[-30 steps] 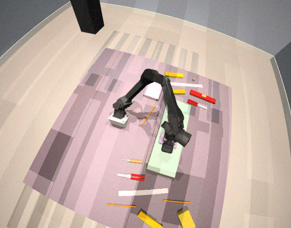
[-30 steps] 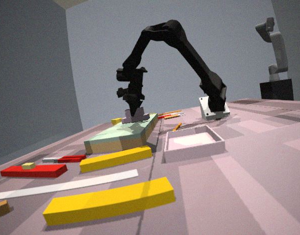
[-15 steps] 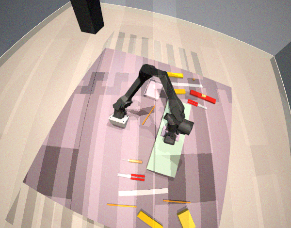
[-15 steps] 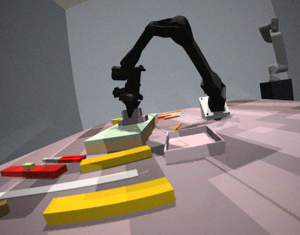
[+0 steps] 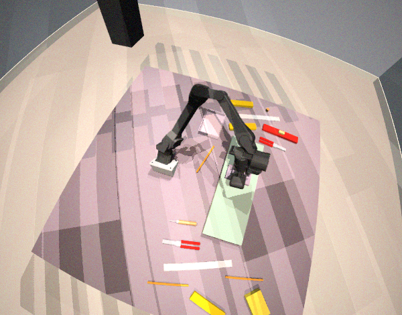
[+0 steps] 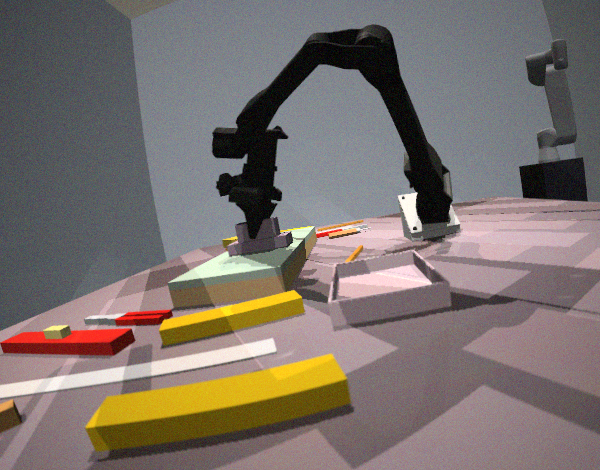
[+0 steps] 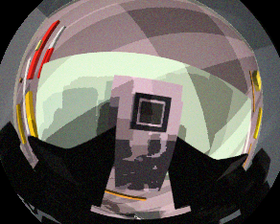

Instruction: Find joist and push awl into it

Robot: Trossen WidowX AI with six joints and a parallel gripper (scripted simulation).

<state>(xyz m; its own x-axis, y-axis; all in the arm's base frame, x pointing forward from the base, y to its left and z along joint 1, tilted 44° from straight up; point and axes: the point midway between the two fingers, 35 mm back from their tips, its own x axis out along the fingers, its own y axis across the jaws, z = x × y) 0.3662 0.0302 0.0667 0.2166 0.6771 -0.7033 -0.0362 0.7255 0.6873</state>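
My gripper [image 5: 238,179] [image 6: 254,233] [image 7: 143,132] points down and is shut on the lilac stud finder [image 5: 228,171] [image 6: 244,246] [image 7: 125,96]. The stud finder sits flat on, or just above, the pale green floor panel [image 5: 224,216] [image 6: 209,275] [image 7: 134,62], in its half nearer the tray. Its square display looks dark in the wrist view. The awl [image 5: 187,222], with an orange handle and thin pale tip, lies on the table beside the panel's far end from the tray. The shallow pale tray [image 5: 211,127] [image 6: 391,309] is empty. The joist is hidden.
An orange stick [image 5: 205,159] lies between arm base and panel. Near the tray are yellow blocks [image 5: 242,127] [image 6: 219,404], a white strip [image 6: 138,370] and a red level [image 5: 280,133] [image 6: 67,344]. Red-handled pliers [image 5: 189,244] and another white strip [image 5: 197,265] lie beyond the awl.
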